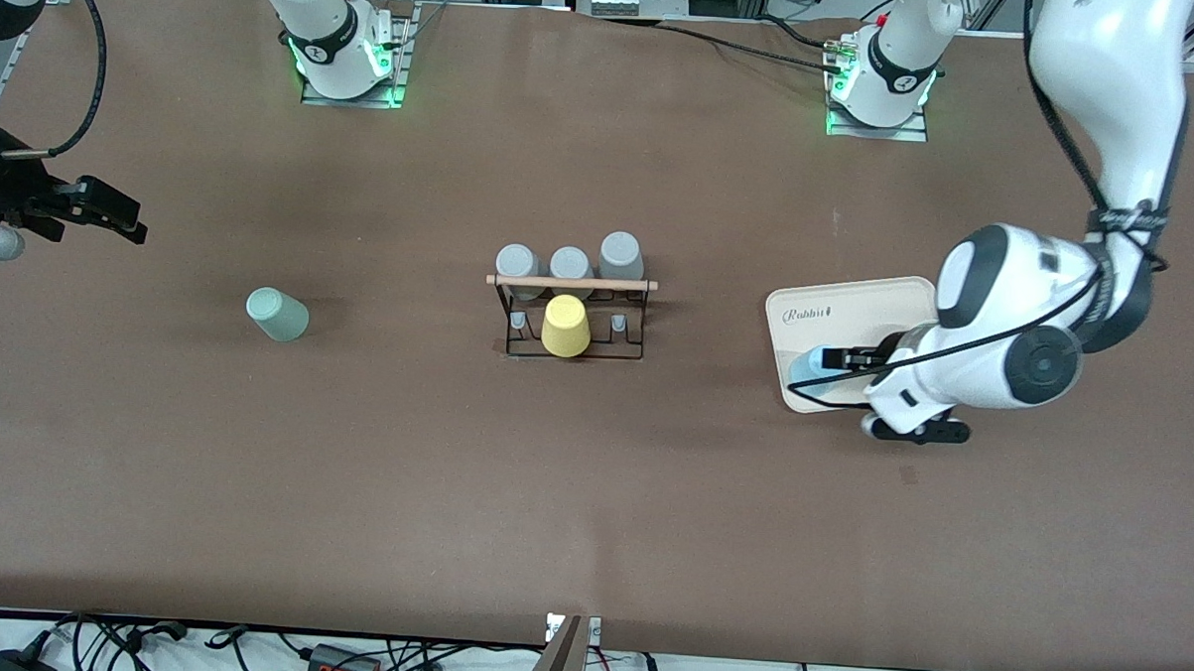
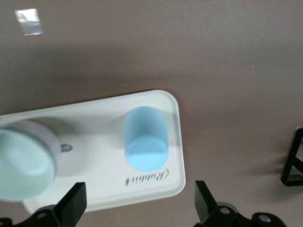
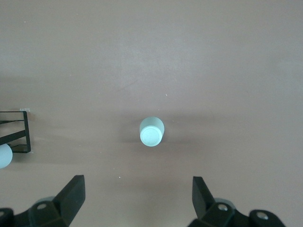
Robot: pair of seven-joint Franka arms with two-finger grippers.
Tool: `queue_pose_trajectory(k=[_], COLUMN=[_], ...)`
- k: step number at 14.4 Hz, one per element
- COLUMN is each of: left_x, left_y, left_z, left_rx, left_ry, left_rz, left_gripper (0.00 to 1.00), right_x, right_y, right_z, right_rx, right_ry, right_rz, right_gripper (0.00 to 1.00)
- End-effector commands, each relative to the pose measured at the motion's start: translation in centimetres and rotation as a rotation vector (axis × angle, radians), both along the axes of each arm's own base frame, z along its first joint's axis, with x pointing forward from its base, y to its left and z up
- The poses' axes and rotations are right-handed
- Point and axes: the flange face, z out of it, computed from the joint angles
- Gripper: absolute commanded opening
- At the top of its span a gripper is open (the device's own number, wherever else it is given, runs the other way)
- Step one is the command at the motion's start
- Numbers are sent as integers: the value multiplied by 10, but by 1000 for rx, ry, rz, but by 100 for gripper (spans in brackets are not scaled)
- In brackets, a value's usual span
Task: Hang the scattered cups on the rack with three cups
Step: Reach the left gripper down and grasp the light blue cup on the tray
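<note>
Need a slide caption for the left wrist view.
Open left gripper over the cream tray, above the blue cup standing upside down.

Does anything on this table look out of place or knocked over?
Yes. The sage-green cup sits alone toward the right arm's end of the table. The light blue cup stands upside down on the cream tray, away from the rack.

Both arms (image 1: 1055, 292) have glossy white shells with rounded joints and black end caps. Bases (image 1: 879, 87) sit on metal plates, ringed with green lights and black bands. Black cables run along the links. Left gripper (image 2: 137, 208) and right gripper (image 3: 137, 203) have matte black wedge-shaped fingers on black housings with screws.
</note>
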Motion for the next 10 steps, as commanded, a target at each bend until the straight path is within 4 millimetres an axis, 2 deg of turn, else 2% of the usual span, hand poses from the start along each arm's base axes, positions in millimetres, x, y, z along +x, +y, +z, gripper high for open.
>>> queue_pose_trajectory(k=[1,2,4,10], left_x=[-4,-8,-10,-20], left_y=[-6,-7,-8,-9], left_z=[-45,-52,-53,-85], left_rx=[48,52,55,58], left_ry=[-19,-11,-2,48], left_rz=[-55,-58,-61,-66], left_gripper=[100,100,100,100], right_x=[1,1,1,1], right_y=[-2,0,4,2], right_z=[-3,-1,-1,0], right_rx=[-15,-15,-15,-15], right_ry=[14,11,9,6], right_rz=[10,15,19,18], right_gripper=[100,100,100,100])
